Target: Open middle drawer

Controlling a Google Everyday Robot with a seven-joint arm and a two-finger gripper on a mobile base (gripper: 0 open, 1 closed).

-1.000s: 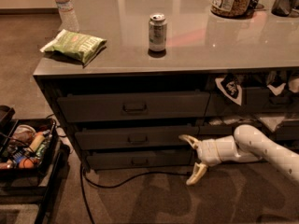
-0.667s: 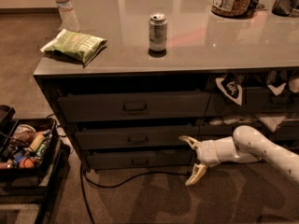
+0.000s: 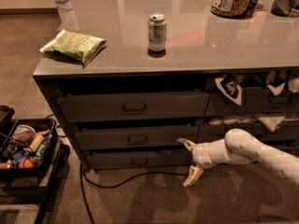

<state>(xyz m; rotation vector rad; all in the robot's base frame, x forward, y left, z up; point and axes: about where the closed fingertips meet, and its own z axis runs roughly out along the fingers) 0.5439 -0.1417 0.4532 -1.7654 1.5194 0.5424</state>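
Start at the gripper (image 3: 185, 162): spread wide, holding nothing, hanging low in front of the cabinet by the right end of the middle drawer (image 3: 107, 138). Upper fingertip (image 3: 181, 142) close against that drawer's front edge, possibly touching it, though hard to say in this dim view. Well to the right of the small centred handle (image 3: 135, 138), so no hold on the pull yet. Slide left along the front to the handle, keeping level with it. Avoid drifting up to the taller top drawer (image 3: 93, 108) or down to the slim bottom drawer (image 3: 107, 161). Turn the jaws to straddle the bar, close firmly, then draw straight back without twisting. Mind the cable (image 3: 121, 180) trailing across the floor below. Nothing to fear from the can (image 3: 157, 31) and green bag (image 3: 74, 45) up on the countertop (image 3: 233, 45).
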